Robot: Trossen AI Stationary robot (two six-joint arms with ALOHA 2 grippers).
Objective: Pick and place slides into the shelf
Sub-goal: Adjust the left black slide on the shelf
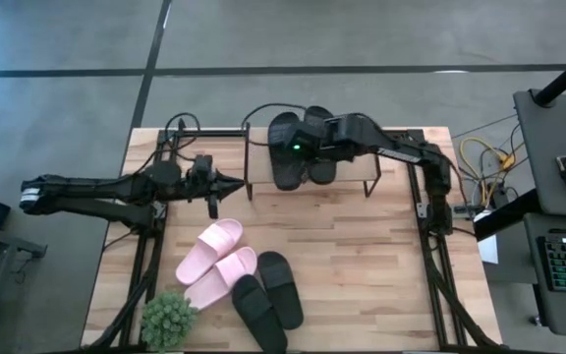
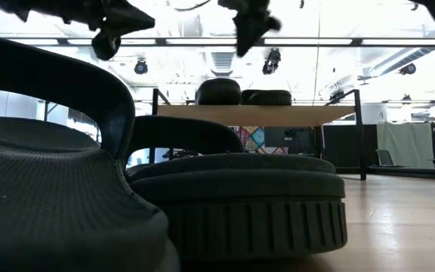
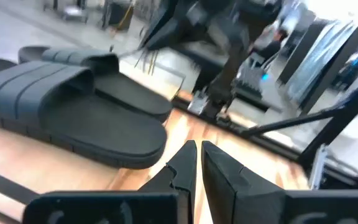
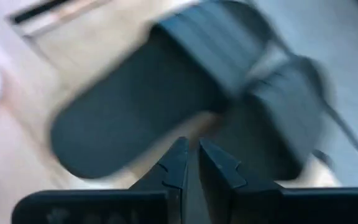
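Note:
The shelf (image 1: 355, 174) stands near the table's far edge, with two black slides (image 1: 285, 149) (image 1: 321, 157) lying flat on its top board side by side. In the low view they show on the board (image 2: 255, 114) as well. My right gripper (image 1: 301, 147) hovers shut above them, well clear in the low view (image 2: 249, 34). My left gripper (image 1: 226, 184) is shut and hangs in the air left of the shelf, pointing at it. Two pink slides (image 1: 214, 261) and two more black slides (image 1: 268, 300) lie sole-down on the near half of the table.
A small green plant (image 1: 168, 320) stands at the near left corner, beside the pink slides. Cables run along the far edge behind the shelf. Bare tabletop (image 1: 362, 265) lies between the shelf and the near edge on the right.

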